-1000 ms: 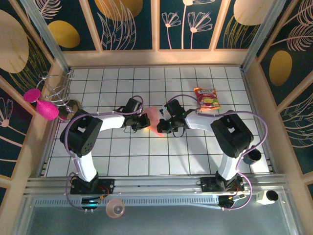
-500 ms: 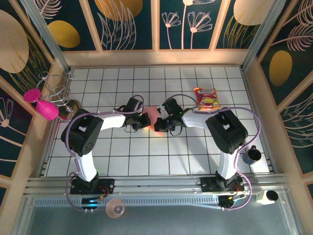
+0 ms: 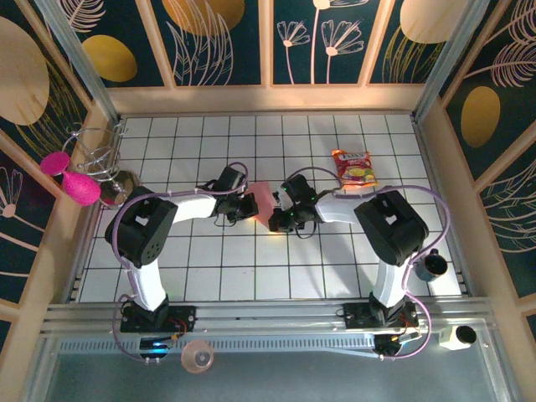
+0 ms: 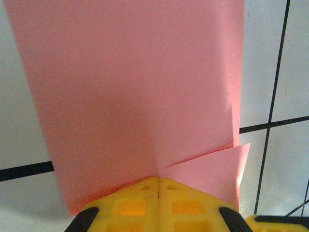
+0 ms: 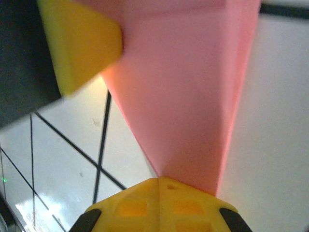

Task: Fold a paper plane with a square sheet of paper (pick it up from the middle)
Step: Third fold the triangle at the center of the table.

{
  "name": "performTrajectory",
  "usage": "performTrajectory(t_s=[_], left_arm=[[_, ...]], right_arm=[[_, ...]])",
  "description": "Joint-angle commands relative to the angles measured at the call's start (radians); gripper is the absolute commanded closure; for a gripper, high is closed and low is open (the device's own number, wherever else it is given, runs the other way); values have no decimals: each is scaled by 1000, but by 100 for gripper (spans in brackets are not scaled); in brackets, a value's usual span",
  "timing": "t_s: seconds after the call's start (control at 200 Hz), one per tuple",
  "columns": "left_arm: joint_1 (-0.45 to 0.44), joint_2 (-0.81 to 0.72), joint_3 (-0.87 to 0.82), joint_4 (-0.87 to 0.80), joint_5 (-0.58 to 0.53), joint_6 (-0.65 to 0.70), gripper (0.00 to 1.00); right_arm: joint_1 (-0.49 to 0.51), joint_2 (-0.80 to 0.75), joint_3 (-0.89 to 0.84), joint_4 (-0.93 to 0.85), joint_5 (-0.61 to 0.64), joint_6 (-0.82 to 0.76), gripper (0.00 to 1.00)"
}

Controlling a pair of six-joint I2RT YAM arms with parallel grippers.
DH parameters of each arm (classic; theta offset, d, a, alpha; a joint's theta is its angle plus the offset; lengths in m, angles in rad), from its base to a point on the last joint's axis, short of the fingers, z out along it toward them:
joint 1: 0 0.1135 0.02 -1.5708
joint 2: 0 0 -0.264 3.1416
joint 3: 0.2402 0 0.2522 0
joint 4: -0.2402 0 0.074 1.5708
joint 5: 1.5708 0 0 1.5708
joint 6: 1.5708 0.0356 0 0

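Mid-frame, the left gripper (image 3: 249, 209) and right gripper (image 3: 275, 221) each stay pinched on the pink sheet of paper (image 3: 262, 199), which has drawn narrower between them, so folding appears mid-course.

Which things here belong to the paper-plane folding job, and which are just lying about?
Belonging to the job: pink paper, pinched by the shut left gripper and the shut right gripper.
Lying about: snack packet, magenta discs, dark mug, pink cup.
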Motion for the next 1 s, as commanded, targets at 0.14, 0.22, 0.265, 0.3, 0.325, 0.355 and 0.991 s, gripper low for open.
performTrajectory(t_s=[0.14,0.22,0.265,0.3,0.325,0.355,0.991], left_arm=[[5,56,-33,-64,-49,6,95],[5,43,-16,-47,-19,2,94],[5,28,-13,-30,3,-7,93],[5,11,-13,-14,19,-19,92],[5,-4,-12,0,25,-31,90],[5,-24,-13,21,32,-50,87],[84,-224,-245,255,42,-275,64]], right_arm=[[-16,-133,-137,-108,7,-22,100],[-17,-198,-121,-69,11,-6,100],[-17,-231,-108,-33,15,13,100],[-17,-245,-97,-7,18,33,100],[-17,-249,-87,8,19,45,100],[-15,-249,-77,28,24,64,100],[-31,56,101,53,130,207,91]])
